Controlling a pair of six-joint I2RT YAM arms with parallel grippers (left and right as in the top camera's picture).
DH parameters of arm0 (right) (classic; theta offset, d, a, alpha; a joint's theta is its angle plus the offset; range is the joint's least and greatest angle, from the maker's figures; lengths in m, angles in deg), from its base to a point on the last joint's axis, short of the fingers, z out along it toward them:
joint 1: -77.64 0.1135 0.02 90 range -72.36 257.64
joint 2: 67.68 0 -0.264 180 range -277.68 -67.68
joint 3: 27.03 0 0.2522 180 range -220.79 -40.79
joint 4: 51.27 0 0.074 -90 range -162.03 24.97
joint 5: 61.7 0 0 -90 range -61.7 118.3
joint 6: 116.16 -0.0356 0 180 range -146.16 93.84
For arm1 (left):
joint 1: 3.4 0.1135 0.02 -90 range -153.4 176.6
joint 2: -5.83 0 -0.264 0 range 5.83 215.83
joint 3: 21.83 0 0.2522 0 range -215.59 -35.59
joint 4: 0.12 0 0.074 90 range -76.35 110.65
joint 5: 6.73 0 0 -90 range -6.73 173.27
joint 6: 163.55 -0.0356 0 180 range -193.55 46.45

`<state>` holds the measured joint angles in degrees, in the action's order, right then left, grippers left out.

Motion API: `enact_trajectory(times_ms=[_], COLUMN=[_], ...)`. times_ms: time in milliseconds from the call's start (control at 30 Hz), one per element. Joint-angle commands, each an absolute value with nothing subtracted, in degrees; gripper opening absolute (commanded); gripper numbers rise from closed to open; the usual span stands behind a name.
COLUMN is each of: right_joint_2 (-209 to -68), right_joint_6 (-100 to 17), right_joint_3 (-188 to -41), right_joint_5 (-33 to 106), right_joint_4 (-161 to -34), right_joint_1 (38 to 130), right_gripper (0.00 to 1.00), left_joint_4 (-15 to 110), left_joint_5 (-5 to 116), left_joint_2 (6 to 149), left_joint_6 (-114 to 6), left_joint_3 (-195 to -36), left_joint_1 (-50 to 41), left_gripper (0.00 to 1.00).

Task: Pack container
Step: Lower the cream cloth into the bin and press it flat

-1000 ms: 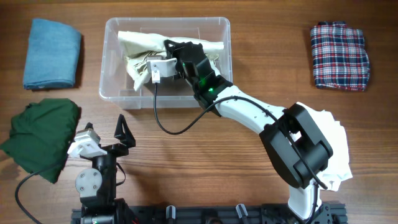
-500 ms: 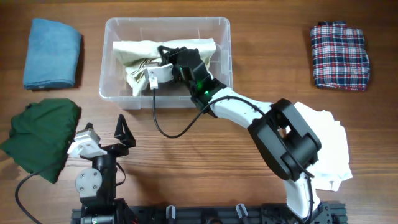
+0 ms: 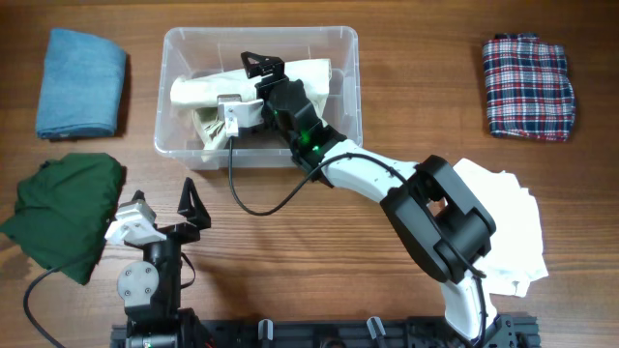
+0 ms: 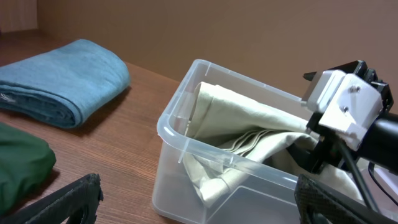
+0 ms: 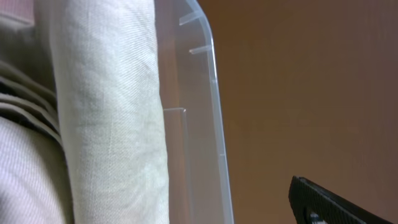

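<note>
The container (image 3: 259, 35) is a clear plastic bin at the back middle of the table. A cream cloth (image 3: 198, 92) lies crumpled inside it, along the left and back. My right gripper (image 3: 259, 66) reaches into the bin above the cloth and stands open, gripping nothing. In the right wrist view one dark finger (image 5: 323, 202) shows at the lower right, apart from the cream cloth (image 5: 106, 124) and the container's wall (image 5: 214, 124). My left gripper (image 3: 164, 208) rests open near the front left, and in its own view its jaws (image 4: 199, 211) stand wide before the container (image 4: 186, 140).
A folded blue towel (image 3: 82, 82) lies at the back left and a dark green cloth (image 3: 63, 213) at the front left, beside my left arm. A plaid cloth (image 3: 527, 87) sits at the back right. A white cloth (image 3: 508, 232) lies by the right arm's base.
My right gripper has opened and let go of the cream cloth. It has shifted left and slightly towards the front of the bin. The cloth now spreads further left. The left arm has not moved.
</note>
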<state>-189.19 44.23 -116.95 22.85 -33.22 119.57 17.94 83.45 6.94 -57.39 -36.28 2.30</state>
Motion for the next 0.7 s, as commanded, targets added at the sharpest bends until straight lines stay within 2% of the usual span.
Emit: enact_trajectory(times_ms=[0, 67, 200, 400, 567, 667], right_joint_2=[-181.9, -178.8, -167.9, -157.1, -157.1, -157.2], right_joint_6=[36.1, 34.0, 21.9, -1.2, -8.7, -9.4], right_joint_3=[-117.8, -117.8, -117.8, -117.8, -117.8, -118.0], right_joint_5=[16.9, 14.3, 13.3, 28.4, 34.0, 31.8], right_joint_4=[-36.0, -39.5, -53.6, -72.1, -74.4, -77.1], right_joint_1=[121.2, 121.6, 123.6, 124.9, 124.8, 122.9], right_gripper=[1.00, 1.00, 1.00, 1.00, 1.00, 1.00], left_joint_4=[17.8, 17.8, 17.8, 17.8, 17.8, 17.8], left_joint_5=[84.0, 84.0, 84.0, 84.0, 84.0, 84.0], left_joint_2=[6.5, 6.5, 6.5, 6.5, 6.5, 6.5], left_joint_6=[-58.3, -58.3, -58.3, -58.3, -58.3, -58.3], left_joint_3=[-35.9, -35.9, -35.9, -35.9, -35.9, -35.9], left_joint_1=[2.1, 2.1, 2.1, 2.1, 2.1, 2.1], left_gripper=[1.00, 1.00, 1.00, 1.00, 1.00, 1.00])
